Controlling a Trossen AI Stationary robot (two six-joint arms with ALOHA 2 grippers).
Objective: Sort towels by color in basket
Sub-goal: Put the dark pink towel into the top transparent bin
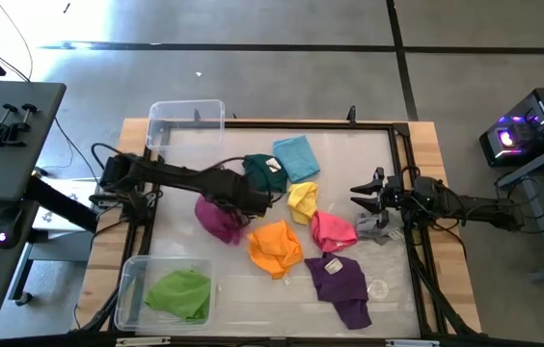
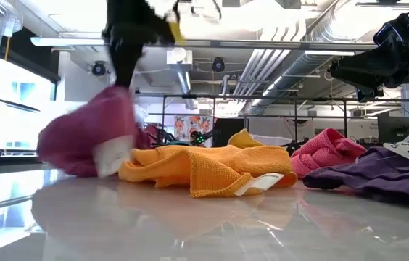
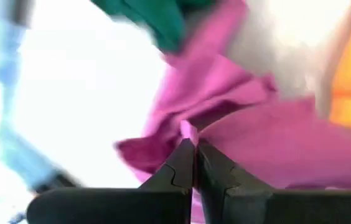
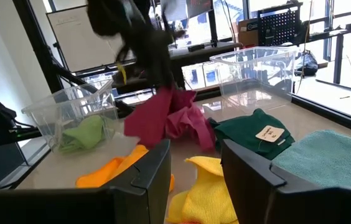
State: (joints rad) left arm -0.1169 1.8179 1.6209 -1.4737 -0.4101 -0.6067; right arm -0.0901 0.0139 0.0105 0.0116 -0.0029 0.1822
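Note:
My left gripper (image 1: 241,200) is over the middle of the table, shut on the magenta towel (image 1: 216,218). Around it lie the dark green towel (image 1: 264,173), light blue towel (image 1: 296,156), yellow towel (image 1: 301,200), pink towel (image 1: 332,229), orange towel (image 1: 274,247), purple towel (image 1: 341,282) and a grey towel (image 1: 374,229). The lime towel (image 1: 180,293) sits in the near-left clear bin (image 1: 129,280). My right gripper (image 1: 368,198) hovers open at the table's right side, above the grey towel. My left gripper (image 3: 193,144) pinches a raised fold of the magenta towel (image 3: 188,132) between its two shut fingers, coming from above. The towel (image 2: 88,138) hangs bunched below the fingers, and its lower part reaches down to the table top.
An empty clear bin (image 1: 186,123) stands at the table's far-left corner. A black frame (image 1: 399,145) runs along the work surface's edges. Bare table shows to the left of the magenta towel and along the near edge between the lime bin and the purple towel.

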